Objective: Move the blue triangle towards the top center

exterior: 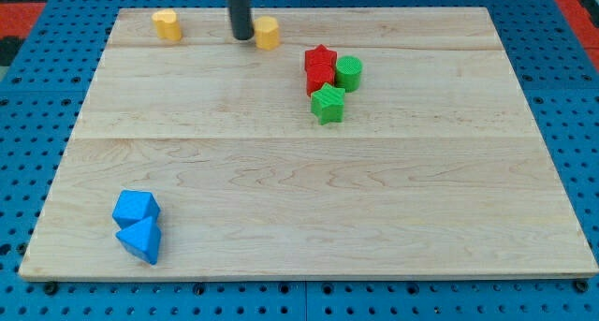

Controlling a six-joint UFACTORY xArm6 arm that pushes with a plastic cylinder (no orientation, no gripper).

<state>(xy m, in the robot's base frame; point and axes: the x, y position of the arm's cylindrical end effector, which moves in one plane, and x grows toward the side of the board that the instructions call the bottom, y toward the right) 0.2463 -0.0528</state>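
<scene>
No jaws are fitted to this arm, so no open or closed state applies; the working end is a straight dark rod. My tip stands at the view's top, left of center, on the wooden tabletop. It sits just beside the left face of a yellow block; whether the two touch cannot be told. A second yellow block lies further toward the view's left along the same top edge, apart from my tip.

Right of and below the tip, near the top center, four blocks form a tight cluster: a red star-shaped block with a second red block directly below it, a green cylinder against their right side, and a green star-shaped block at the cluster's bottom.

The blue triangle lies at the view's bottom left, near the tabletop's lower corner. A second blue block, faceted and of uncertain shape, sits directly above it, touching or nearly so.

Progress, as a judgement: the task has not started. The blue triangle is well apart from the top center, and my tip is well apart from it, at the opposite end of the tabletop. The whole approach and push remain.

Orientation: the blue triangle's upper edge runs roughly left to right. One corner points toward the view's bottom right. Its long axis appears to run diagonally, from upper left to lower right.
</scene>
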